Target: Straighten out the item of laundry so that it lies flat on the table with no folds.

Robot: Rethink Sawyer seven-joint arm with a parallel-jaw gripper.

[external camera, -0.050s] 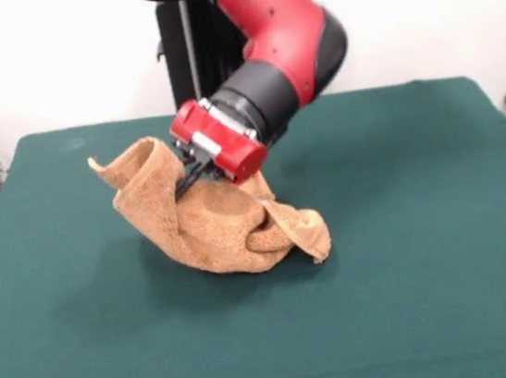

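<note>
front view, towel: the towel (206, 218) hung from your gripper a bit left of centre above the table (411, 252), bunched up with one flap lifted up and left, and a rolled fold at its lower right.
front view, gripper: your gripper (193, 173) came in tilted, its tips buried in the towel's upper part just under the raised flap.
front view, tool state: it was clamped on cloth.
front view, arm: the arm (285, 40) leaned down from above, wrist well above the table and near the towel.
front view, progress: my read, far from flat; most of the cloth was doubled over itself.
risk 1: if you had only a thin pinch of pile, a pull could have slipped off and dropped the towel back onto the table.
risk 2: if you had grabbed two layers, dragging would have moved the whole bundle and kept the folds.
risk 3: a pull toward the upper left could have tightened the rolled fold at lower right instead of opening it.
risk 4: with the wrist that near and tilted, a sideways move could have ploughed the housing into the towel and crumpled it more.
overhead view: not supplied, so you had no check on the towel's outline.
</note>
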